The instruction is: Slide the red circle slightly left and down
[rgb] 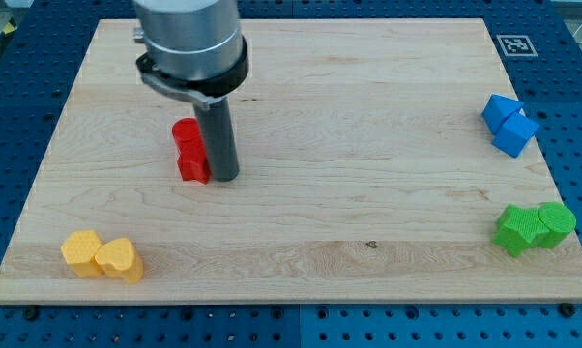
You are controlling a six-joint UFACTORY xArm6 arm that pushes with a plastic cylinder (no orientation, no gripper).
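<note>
Two red blocks touch each other at the board's left centre. The upper one point(185, 131) looks round and is the red circle. The lower red block point(193, 164) is more angular. My dark rod comes down just to their right. My tip point(224, 178) rests on the board against the right side of the lower red block, below and right of the red circle.
Two yellow blocks point(101, 256) sit together at the bottom left of the wooden board point(368, 145). Two blue blocks point(509, 124) sit at the right edge. Two green blocks point(535, 227) sit at the lower right. A marker tag point(513, 44) is at the top right corner.
</note>
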